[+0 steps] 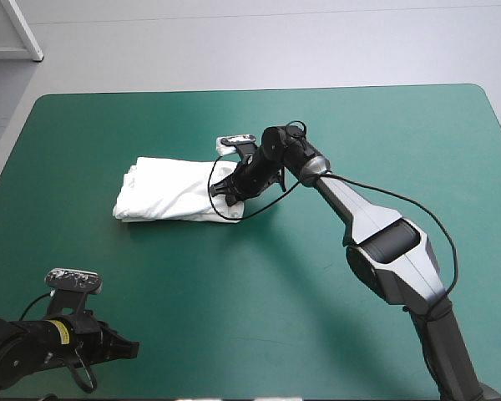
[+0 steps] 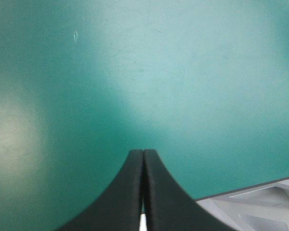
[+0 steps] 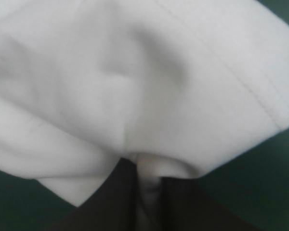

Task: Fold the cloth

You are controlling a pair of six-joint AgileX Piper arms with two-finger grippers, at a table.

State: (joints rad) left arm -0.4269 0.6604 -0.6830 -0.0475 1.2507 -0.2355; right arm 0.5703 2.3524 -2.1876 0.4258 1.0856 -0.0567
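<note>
The right end effector point(image 1: 225, 190) is clenched on the right end of the folded T-shirt point(image 1: 163, 192), which lies near the middle of the desk point(image 1: 376, 134), a little toward the far edge. The left end effector point(image 2: 143, 153) is clenched on nothing, over the bare teal-green cover point(image 2: 135, 72) by the near left corner.

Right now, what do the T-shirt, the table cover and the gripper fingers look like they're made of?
T-shirt: soft white knit fabric, probably cotton; it bunches in rounded folds and shows a stitched hem line.
Table cover: smooth teal-green sheet with a dull sheen and faint scuffs, maybe vinyl or rubber.
Fingers of the left gripper: matte black, rubber or plastic; cannot tell which.
</note>
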